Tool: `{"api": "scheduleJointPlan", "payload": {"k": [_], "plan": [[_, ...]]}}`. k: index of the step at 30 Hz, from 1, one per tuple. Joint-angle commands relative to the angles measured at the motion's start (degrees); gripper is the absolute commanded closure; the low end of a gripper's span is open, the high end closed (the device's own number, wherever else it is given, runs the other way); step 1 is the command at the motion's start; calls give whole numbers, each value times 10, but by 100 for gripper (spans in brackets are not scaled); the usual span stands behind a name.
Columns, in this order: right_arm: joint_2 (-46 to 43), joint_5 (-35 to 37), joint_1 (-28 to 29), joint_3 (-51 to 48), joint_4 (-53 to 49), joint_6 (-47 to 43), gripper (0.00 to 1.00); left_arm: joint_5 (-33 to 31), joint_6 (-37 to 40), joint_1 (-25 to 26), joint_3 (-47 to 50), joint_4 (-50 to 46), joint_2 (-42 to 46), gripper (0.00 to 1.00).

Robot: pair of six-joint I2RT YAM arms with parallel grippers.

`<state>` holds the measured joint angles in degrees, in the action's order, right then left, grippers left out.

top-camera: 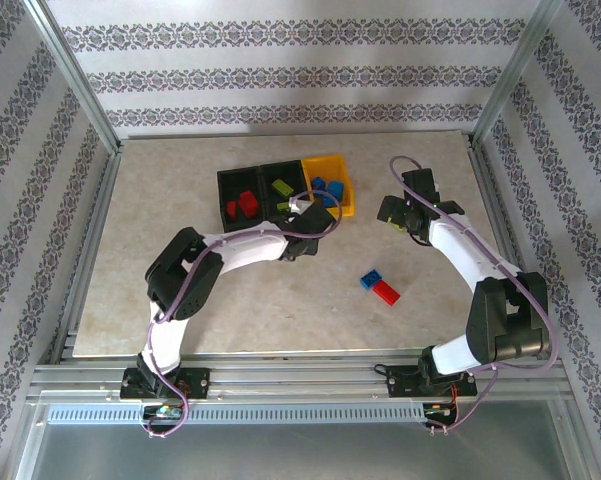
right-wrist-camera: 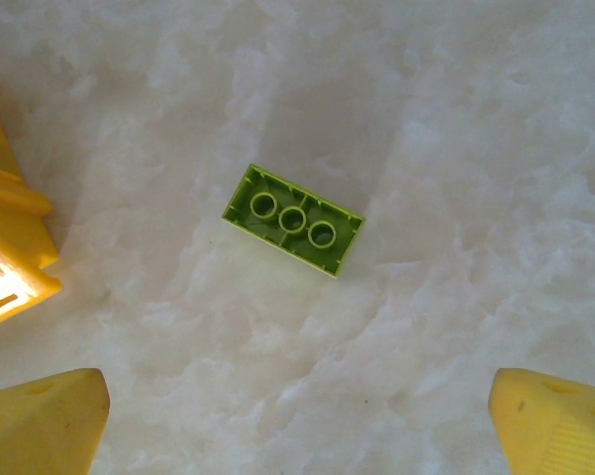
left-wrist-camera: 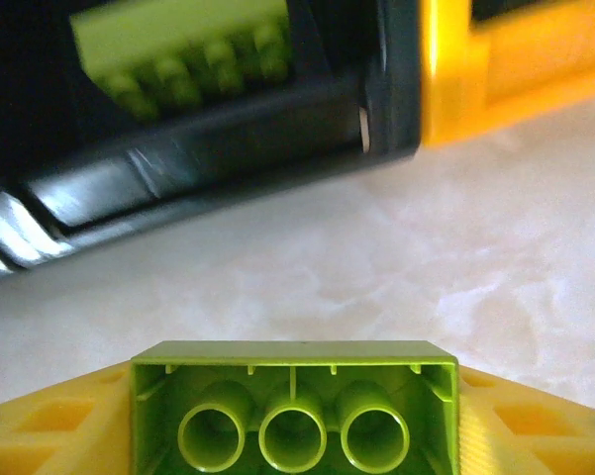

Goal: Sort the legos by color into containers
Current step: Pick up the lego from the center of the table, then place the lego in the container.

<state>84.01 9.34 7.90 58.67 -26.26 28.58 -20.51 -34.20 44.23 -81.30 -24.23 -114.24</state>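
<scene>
The table (top-camera: 197,326) is a smooth, pale slab, so loose bricks could skate on it if nudged from the side. The containers (top-camera: 263,190) stand in a row by the middle of the table's far edge. The left black bin (top-camera: 223,200) holds red bricks (top-camera: 245,205), the middle black bin (left-wrist-camera: 228,168) holds lime ones (top-camera: 283,188), and the yellow bin (left-wrist-camera: 505,69) at the right end holds blue ones (top-camera: 328,186). The left gripper (top-camera: 308,212) sits just in front of the middle bin. Its yellow fingers (left-wrist-camera: 49,426) are clamped on the short ends of a lime brick (left-wrist-camera: 294,396), whose hollow underside faces the wrist camera. The right gripper (right-wrist-camera: 297,421) hangs with its jaws spread wide over a second lime brick (right-wrist-camera: 292,220). That brick lies upside down on the table, just right of the yellow bin's corner. A blue brick (top-camera: 370,279) and a red brick (top-camera: 386,292) lie touching each other in the right half of the table, toward its near edge. Each brick is likely light, rigid and slick-sided, and not fragile. A squeeze across two flat, parallel walls should hold best, taken low and square, since a corner pinch could let it pop out.
</scene>
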Motion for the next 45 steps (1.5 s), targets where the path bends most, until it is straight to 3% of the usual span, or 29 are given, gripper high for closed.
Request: {"api": "scheduleJointPlan", "payload": {"k": [1, 8, 20, 32, 45], "plan": [[-18, 4, -9, -8, 1, 5, 2, -46, 47, -20, -14, -18, 44, 40], [-19, 7, -13, -9, -5, 6, 2, -28, 100, -74, -71, -22, 36, 40], [-43, -1, -13, -37, -8, 24, 2, 11, 157, -130, -210, -56, -52, 40], [-100, -31, -5, -110, -8, 45, 1, 31, 181, -150, -280, -82, -122, 37], [-189, -48, 42, -151, -74, 53, 3, 36, 178, -151, -285, -94, -121, 22]]}}
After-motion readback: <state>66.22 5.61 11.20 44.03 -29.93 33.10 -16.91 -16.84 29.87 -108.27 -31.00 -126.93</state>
